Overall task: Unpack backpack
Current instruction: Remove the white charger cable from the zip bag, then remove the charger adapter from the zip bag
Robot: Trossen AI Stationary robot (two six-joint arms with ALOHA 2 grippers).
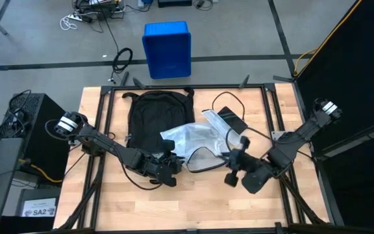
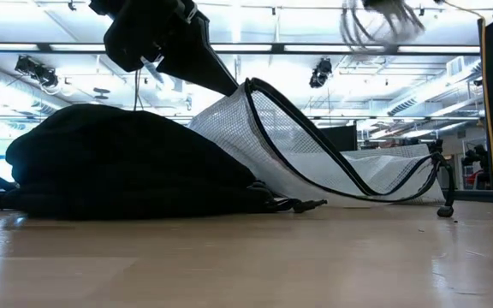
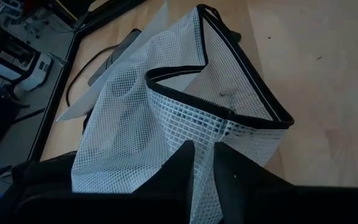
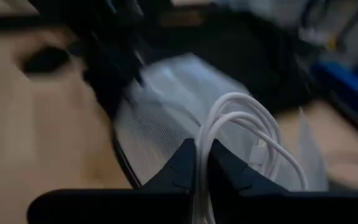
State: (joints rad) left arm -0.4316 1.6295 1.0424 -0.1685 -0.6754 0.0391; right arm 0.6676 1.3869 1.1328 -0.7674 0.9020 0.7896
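Two grippers are seen at work near the table's front: the left gripper (image 3: 202, 163), nearly closed, pinches the white mesh pouch (image 3: 185, 118) (black-edged, out of the backpack). The right gripper (image 4: 202, 163) is clamped on a coiled white cable (image 4: 241, 134), lifted beside the pouch. The backpack (image 1: 154, 117) lies flat toward the table's rear centre-left.

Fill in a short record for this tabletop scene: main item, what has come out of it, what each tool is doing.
Main item: black backpack, lying flat on the table
Out of it: white mesh pouch, beside the backpack
Left tool: shut on the mesh pouch, at the backpack's near end
Right tool: shut on a coiled white cable, held above the pouch
Also on table: dark flat device
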